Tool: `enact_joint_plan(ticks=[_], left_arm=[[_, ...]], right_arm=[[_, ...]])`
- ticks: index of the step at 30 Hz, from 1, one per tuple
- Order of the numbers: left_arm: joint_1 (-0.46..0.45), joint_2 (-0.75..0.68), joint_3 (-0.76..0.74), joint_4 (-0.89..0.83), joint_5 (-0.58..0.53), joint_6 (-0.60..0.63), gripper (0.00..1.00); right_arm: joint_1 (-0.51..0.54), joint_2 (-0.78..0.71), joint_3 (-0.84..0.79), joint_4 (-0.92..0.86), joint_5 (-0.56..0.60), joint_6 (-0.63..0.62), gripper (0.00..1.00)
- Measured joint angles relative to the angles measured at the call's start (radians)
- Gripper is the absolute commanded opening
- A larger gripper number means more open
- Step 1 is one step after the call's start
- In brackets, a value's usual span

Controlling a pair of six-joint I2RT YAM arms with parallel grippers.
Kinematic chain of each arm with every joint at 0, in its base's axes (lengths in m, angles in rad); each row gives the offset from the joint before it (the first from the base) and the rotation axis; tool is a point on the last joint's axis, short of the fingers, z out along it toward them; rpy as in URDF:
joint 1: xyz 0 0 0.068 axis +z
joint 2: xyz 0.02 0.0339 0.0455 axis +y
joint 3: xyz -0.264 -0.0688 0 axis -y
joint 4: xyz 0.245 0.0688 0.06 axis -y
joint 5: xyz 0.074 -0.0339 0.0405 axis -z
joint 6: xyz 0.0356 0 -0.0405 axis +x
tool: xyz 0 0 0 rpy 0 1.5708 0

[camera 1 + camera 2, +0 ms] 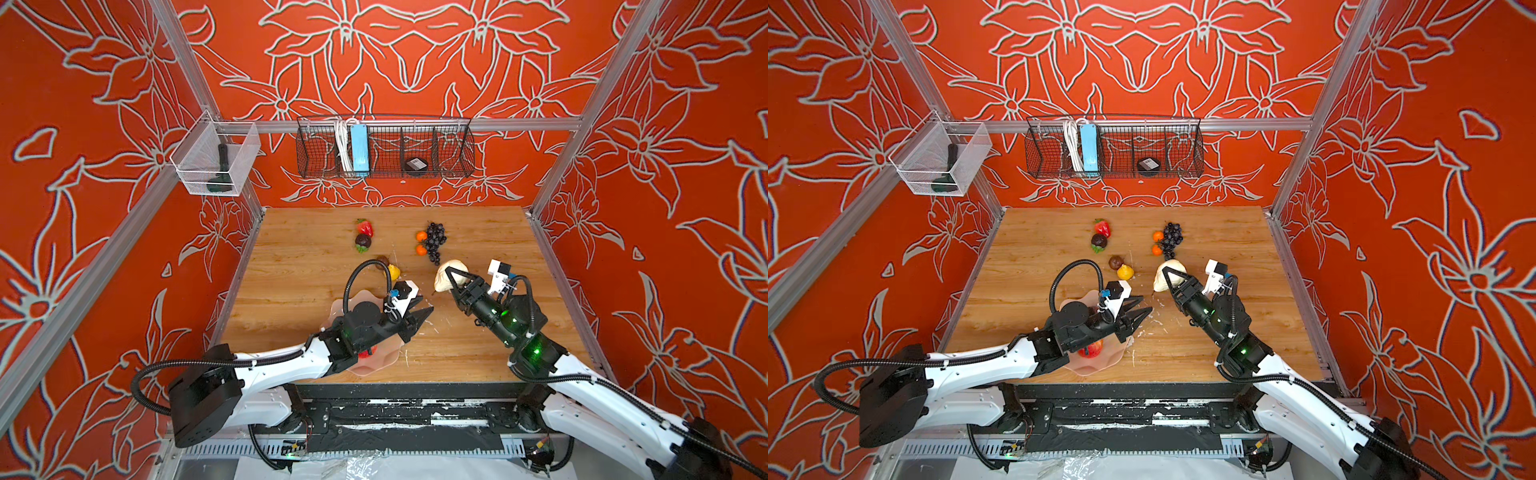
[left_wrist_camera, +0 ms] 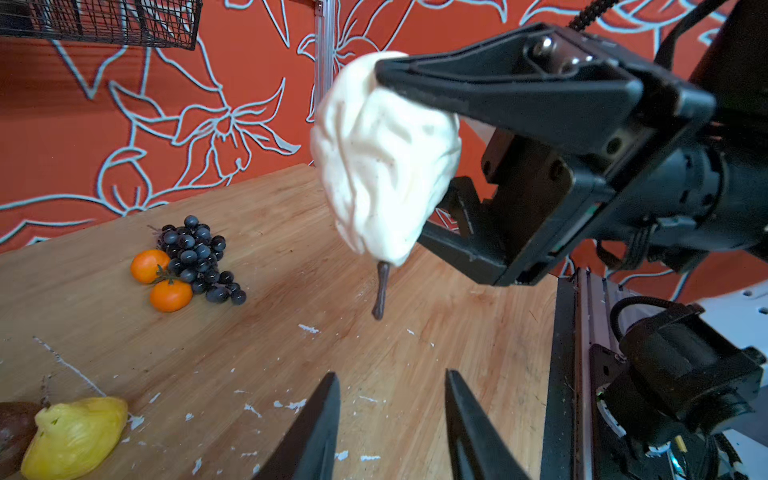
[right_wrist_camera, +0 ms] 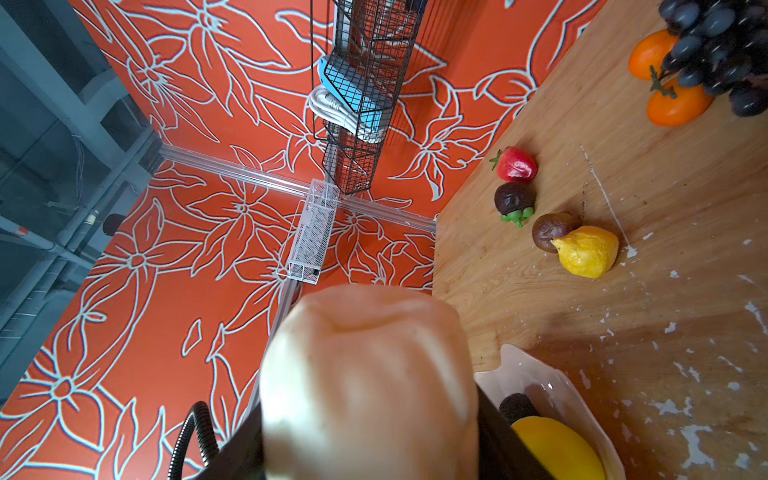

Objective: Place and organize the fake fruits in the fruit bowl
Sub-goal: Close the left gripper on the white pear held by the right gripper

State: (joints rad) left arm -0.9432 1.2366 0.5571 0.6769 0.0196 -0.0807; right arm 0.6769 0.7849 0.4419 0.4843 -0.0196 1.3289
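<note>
My right gripper (image 1: pixel 448 275) is shut on a beige fruit (image 2: pixel 382 158) and holds it above the table, stem down. My left gripper (image 2: pixel 391 374) stands open and holds nothing. It hovers over the right rim of the pale pink fruit bowl (image 1: pixel 1100 368), its tips towards the beige fruit. A red apple (image 1: pixel 1091 348) lies in the bowl under the left arm, and a yellow fruit (image 3: pixel 557 444) shows there too. On the table lie a strawberry (image 1: pixel 365 227), a mangosteen (image 1: pixel 363 241), a brown fruit (image 1: pixel 1116 262), a lemon (image 1: pixel 1125 272), two oranges (image 1: pixel 421 236) and dark grapes (image 1: pixel 435 239).
A black wire basket (image 1: pixel 384 147) with a blue power strip hangs on the back wall. A white mesh box (image 1: pixel 216 160) hangs at the left corner. White flecks dot the wooden table (image 1: pixel 478 357) between the two arms.
</note>
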Motion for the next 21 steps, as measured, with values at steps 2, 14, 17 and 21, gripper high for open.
enact_joint_plan(ticks=[2,14,17,21], left_arm=[[0.000,0.011,0.005,0.009,-0.011,0.006,0.30],[0.000,0.043,0.019,0.045,-0.050,0.021,0.23],[0.000,0.043,0.019,0.045,-0.052,0.028,0.16],[0.000,0.043,0.019,0.044,-0.052,0.037,0.14]], right_arm=[[0.009,0.003,0.000,0.000,0.006,0.006,0.51],[0.032,0.015,0.000,0.002,0.017,0.016,0.51],[0.034,0.017,0.000,0.002,0.018,0.018,0.51],[0.038,0.018,0.000,0.002,0.021,0.019,0.51]])
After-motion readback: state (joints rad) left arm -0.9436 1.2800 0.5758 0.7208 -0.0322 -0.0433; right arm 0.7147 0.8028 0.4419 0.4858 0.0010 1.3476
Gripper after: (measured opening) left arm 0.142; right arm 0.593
